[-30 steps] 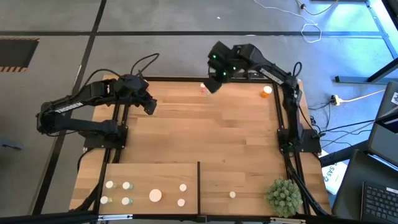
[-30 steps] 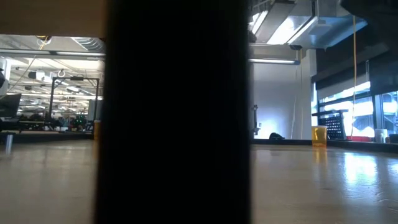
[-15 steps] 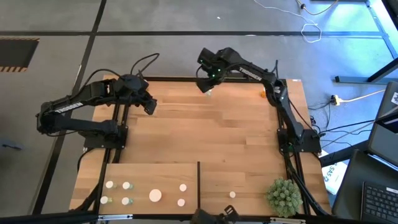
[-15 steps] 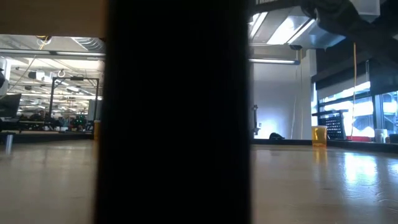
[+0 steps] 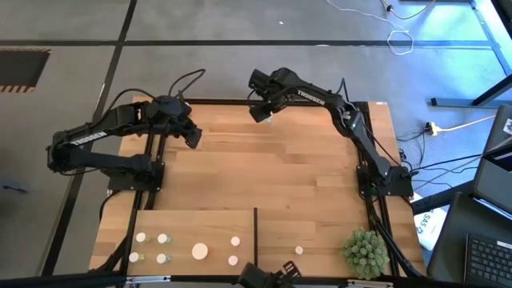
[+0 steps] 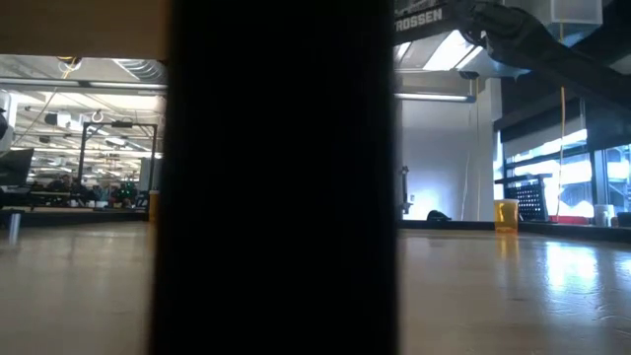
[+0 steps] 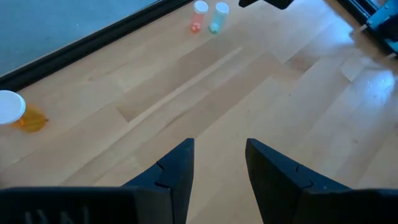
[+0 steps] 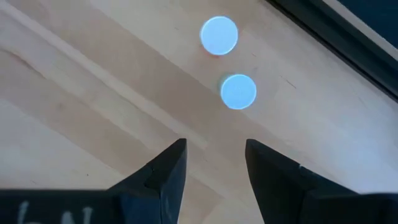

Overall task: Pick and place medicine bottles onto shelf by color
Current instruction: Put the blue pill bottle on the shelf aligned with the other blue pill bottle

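Two white-capped medicine bottles (image 8: 219, 35) (image 8: 238, 91) stand upright on the tabletop by its far edge. In the left wrist view one shows a pinkish-red body (image 7: 198, 17) and the other a greenish one (image 7: 219, 17). My right gripper (image 8: 214, 152) (image 5: 260, 110) hangs open above them, pointing down, clear of both. My left gripper (image 7: 219, 155) (image 5: 194, 138) waits open over the table's left part with nothing between its fingers. An orange bottle (image 7: 15, 113) sits near the far edge. The shelf (image 5: 192, 224) at the near left carries several bottles (image 5: 199, 251).
A thin dark divider (image 5: 256, 236) stands on the shelf and blocks much of the low view (image 6: 281, 177). One bottle (image 5: 298, 250) lies right of it. A spiky green plant ball (image 5: 366, 252) sits at the near right. An orange bottle (image 6: 506, 214) stands at the far side.
My right gripper has sunk toward the table and shifted toward the table's left edge along the far edge, ending over the pair of bottles. Its forearm has stretched out lower and flatter.
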